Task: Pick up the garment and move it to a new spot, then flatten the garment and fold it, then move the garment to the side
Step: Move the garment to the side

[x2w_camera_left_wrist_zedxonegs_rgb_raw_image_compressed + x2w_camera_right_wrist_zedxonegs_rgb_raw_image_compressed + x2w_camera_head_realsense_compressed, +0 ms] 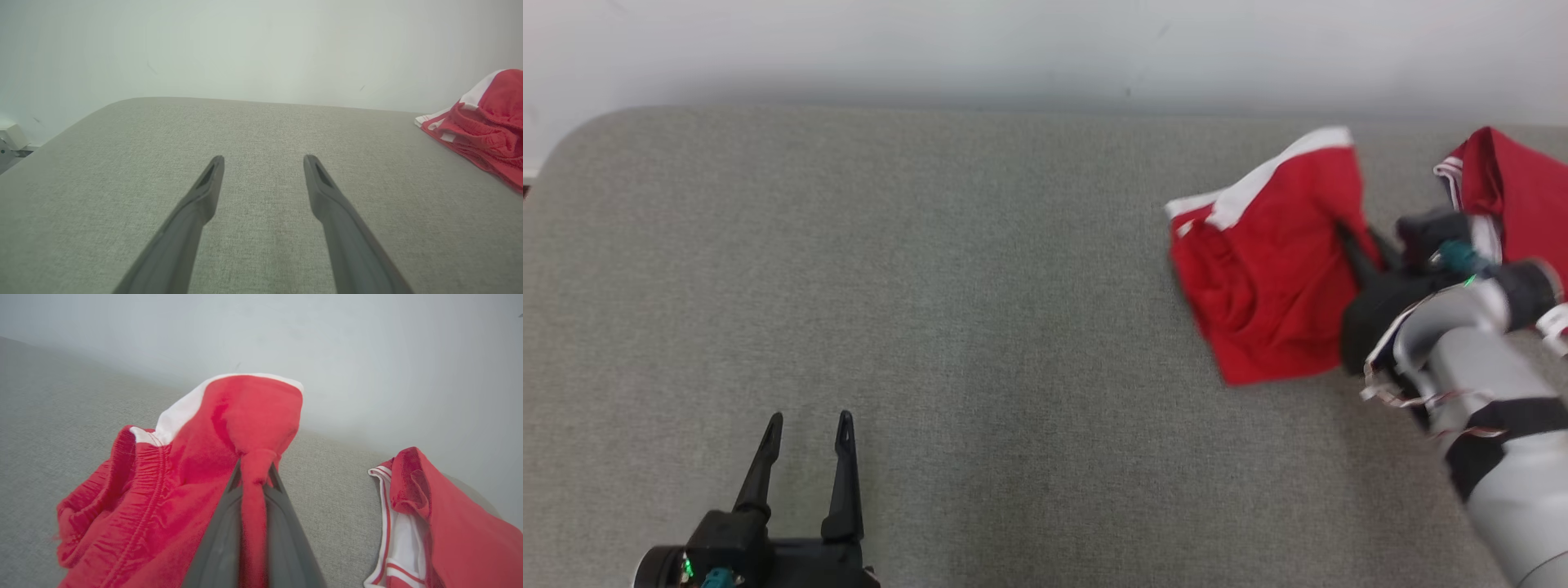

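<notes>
Pinching only a narrow ridge of the red garment, the right gripper has its jaws almost closed on the cloth, at the far right of the table. So thin a bite may slip on lifting, I judge, and the loose bulk could drag or bunch. A second red piece lies just to the right, apart, yet close enough for the arm to snag it. The left gripper stands wide open and empty, near left. The garment is soft, crumpled knit with a gathered elastic band and a white edge. The table wears a coarse grey weave and has a rounded corner.
</notes>
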Controlling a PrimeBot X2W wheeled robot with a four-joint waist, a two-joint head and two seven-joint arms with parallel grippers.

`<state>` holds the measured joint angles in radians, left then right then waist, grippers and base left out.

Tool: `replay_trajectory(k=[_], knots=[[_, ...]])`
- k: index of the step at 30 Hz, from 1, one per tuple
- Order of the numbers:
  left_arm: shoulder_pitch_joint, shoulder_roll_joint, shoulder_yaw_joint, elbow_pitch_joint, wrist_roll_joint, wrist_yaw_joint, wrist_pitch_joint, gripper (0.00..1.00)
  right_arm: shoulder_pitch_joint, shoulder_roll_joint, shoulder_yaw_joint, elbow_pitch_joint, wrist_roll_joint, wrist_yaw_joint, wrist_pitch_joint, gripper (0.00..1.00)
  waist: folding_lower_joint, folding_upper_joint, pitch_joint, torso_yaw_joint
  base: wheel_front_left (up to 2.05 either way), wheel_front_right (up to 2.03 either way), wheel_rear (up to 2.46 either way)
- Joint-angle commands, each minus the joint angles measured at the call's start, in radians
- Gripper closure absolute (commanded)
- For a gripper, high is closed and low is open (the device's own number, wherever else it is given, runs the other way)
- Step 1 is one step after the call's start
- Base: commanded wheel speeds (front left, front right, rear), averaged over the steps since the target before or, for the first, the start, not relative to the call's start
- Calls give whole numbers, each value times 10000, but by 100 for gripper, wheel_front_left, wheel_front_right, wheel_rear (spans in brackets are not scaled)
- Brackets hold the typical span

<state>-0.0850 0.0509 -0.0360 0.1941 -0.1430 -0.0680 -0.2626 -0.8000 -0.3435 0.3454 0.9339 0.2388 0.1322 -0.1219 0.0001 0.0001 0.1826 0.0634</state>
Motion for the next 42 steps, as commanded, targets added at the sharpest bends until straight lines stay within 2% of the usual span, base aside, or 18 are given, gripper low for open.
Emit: replay_trajectory(k=[1,7,16,24,32,42], knots=[[-160,-11,-46,-61,9,-16,-21,0,-211,-229,80,-107,92,-28,86,100,-1,-1,380,-169,0,0,0],[-648,-9,-229,-403,177,-164,-21,0,-917,-1380,477,-494,439,-28,580,100,-1,-1,1160,-295,0,0,0],[-1136,-8,-269,-1319,502,-378,-19,0,-1682,-2624,728,-1172,839,-28,1119,100,-1,-1,2006,-818,0,0,0],[-1442,46,-402,-2030,692,-553,-22,0,-2179,-3363,1069,-2001,1320,-28,1859,100,-1,-1,2480,-1474,0,0,0],[-1582,262,-572,-2776,761,-599,-21,0,-2633,-4406,1199,-2543,1860,-28,2502,100,-1,-1,3028,-1922,0,0,0],[-1662,501,-566,-3327,834,-629,-21,0,-2943,-4875,1018,-2229,1713,-28,2389,100,-1,-1,3655,-2177,0,0,0]])
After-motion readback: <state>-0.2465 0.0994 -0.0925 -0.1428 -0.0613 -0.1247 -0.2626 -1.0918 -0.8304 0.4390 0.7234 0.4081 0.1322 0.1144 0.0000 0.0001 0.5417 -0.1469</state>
